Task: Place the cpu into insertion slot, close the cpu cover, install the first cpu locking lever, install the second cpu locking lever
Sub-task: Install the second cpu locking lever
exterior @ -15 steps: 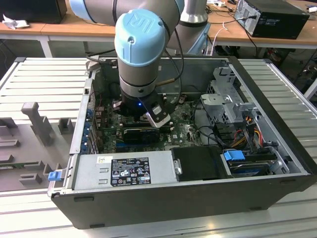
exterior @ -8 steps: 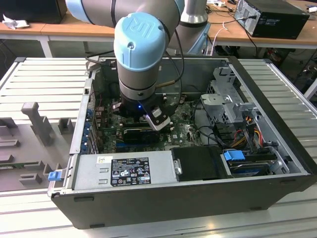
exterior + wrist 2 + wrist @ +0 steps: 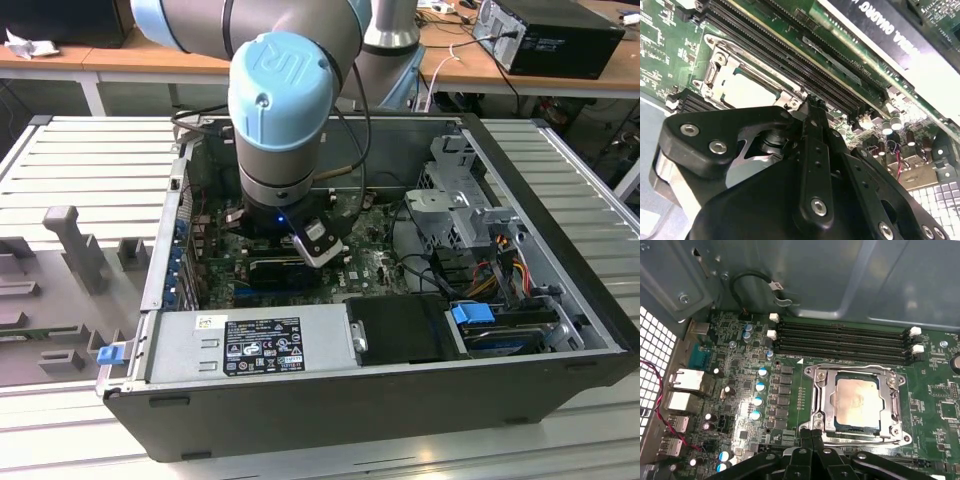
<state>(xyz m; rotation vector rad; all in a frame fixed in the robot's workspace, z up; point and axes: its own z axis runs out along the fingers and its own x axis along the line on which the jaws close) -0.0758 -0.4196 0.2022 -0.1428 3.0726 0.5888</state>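
The cpu (image 3: 857, 400) lies flat in the insertion slot (image 3: 900, 436) on the green board, pale metal top up. The cpu cover (image 3: 821, 399), a silver frame, lies down around it, and the chip shows through its window. My gripper (image 3: 812, 434) is shut with nothing between its fingers, and its tips hover at the socket's edge, by one corner of the cover. In the second wrist view the shut gripper (image 3: 812, 102) points at the same corner, with the cpu (image 3: 747, 90) and cover (image 3: 720, 75) just beyond. I cannot make out how the locking levers stand.
Long black memory slots (image 3: 840, 340) run beside the socket. A black expansion card (image 3: 900, 40) stands further along the board. The arm's wrist (image 3: 285, 130) reaches down into the open computer case (image 3: 560, 200), over the board beyond the power supply (image 3: 250, 345).
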